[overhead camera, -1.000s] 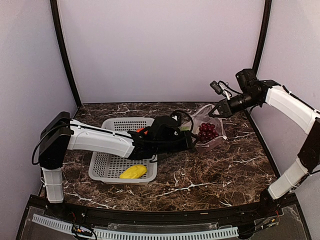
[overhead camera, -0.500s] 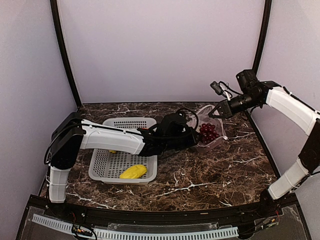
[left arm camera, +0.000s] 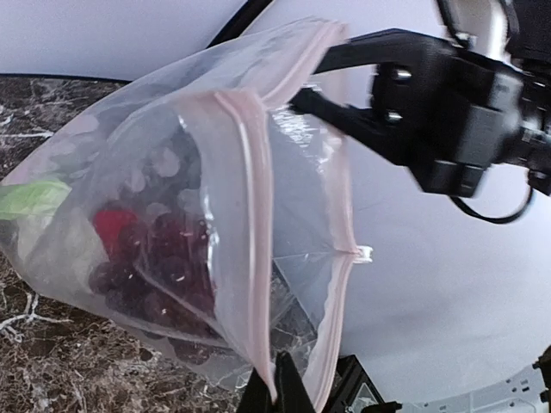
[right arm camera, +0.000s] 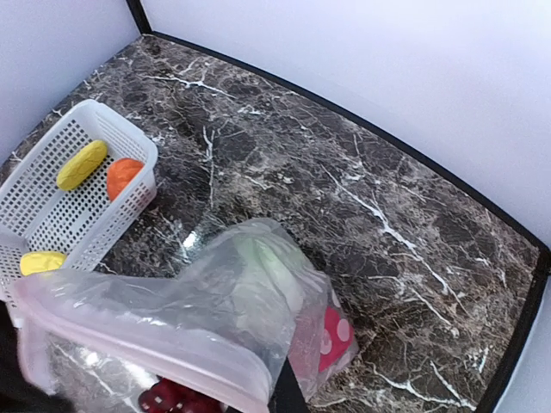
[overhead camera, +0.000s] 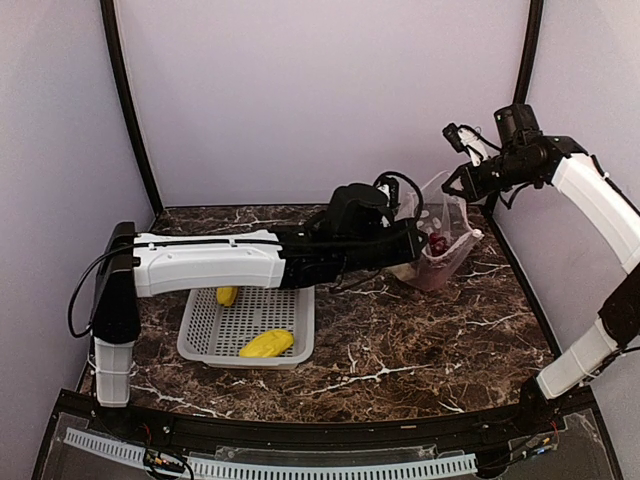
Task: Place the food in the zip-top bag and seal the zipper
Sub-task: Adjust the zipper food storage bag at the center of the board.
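Observation:
The zip-top bag (overhead camera: 441, 256) hangs upright off the table at the back right, held between both arms. My left gripper (left arm camera: 277, 387) is shut on the near end of the pinkish zipper (left arm camera: 249, 215). My right gripper (overhead camera: 453, 186) is shut on the far top corner of the bag's mouth, which gapes open between them. Inside lie dark grapes (left arm camera: 164, 262), a red piece (left arm camera: 113, 224) and the white cauliflower with green leaves (right arm camera: 269, 268). More food sits in the basket: two yellow fruits (right arm camera: 82, 163) (right arm camera: 40, 261) and an orange piece (right arm camera: 126, 176).
The grey mesh basket (overhead camera: 205, 345) stands on the marble table (overhead camera: 420, 340) at left centre, under my outstretched left arm (overhead camera: 210, 265). Walls close in the back and both sides.
The right gripper lifted the bag's mouth upward. My left arm moved a little right and up at the bag, and its jaws shut on the zipper edge.

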You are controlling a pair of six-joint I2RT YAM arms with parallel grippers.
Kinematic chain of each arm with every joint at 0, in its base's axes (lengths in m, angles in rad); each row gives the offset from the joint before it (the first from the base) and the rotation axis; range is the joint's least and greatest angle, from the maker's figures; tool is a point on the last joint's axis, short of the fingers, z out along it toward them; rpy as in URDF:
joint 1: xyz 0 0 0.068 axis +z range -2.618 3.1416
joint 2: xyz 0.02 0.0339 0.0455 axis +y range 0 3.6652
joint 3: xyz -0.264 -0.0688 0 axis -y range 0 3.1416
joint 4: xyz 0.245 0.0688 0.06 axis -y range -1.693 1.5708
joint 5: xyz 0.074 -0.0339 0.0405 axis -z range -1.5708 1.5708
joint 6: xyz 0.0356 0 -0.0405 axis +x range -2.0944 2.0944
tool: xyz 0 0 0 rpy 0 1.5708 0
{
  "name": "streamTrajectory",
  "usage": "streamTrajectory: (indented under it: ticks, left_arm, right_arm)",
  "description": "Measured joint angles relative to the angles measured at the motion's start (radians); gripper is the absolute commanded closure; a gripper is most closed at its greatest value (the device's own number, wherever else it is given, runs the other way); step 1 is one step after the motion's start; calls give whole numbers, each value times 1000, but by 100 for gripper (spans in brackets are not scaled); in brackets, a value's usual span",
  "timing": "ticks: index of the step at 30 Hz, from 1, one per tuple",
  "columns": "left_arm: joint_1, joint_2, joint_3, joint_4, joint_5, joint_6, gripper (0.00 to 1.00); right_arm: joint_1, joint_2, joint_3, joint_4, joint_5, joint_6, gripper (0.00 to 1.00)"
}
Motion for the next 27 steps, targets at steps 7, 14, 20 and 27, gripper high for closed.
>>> streamTrajectory:
  ticks: [7, 14, 20, 27]
  left_arm:
    - [-21, -54, -18, -1, 28, 22, 99]
    - [22, 49, 163, -56, 67, 77, 99]
    - [100, 107, 291, -75, 129, 92, 99]
    - [116, 108, 135, -44, 197, 50, 92]
  right_arm:
    - [-1, -13, -35, -4, 43, -14, 100]
    - [-13, 18, 42, -29, 141, -23, 100]
    - [-59, 60, 206, 14, 163, -12, 100]
    - [-56, -45, -69, 110, 23, 2, 100]
